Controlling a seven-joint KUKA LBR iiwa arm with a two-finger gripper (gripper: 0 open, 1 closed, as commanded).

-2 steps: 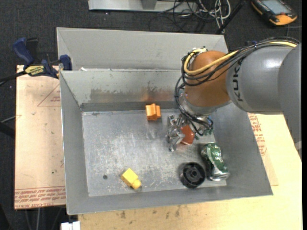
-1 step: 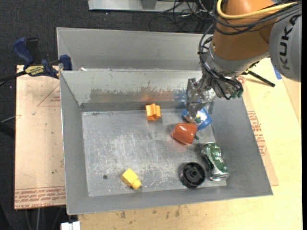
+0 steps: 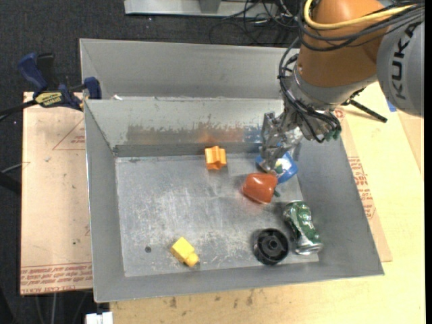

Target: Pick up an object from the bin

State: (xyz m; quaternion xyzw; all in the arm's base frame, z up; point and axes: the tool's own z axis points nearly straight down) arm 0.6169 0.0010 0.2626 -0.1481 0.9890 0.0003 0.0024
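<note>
I see the big grey metal bin [image 3: 101, 181], and my tool [image 3: 275, 155] hangs low in its far right part; I cannot tell if it is gripping or let go. Right below the tool lies a small blue and white thing [image 3: 288, 169], just beside a round red-orange lump [image 3: 259, 188]. A squashed green can [image 3: 302, 227] and a black round wheel [image 3: 271, 246] sit side by side at the front right, with a yellow block [image 3: 184, 252] and a little orange block [image 3: 215, 157] well apart to the left.
</note>
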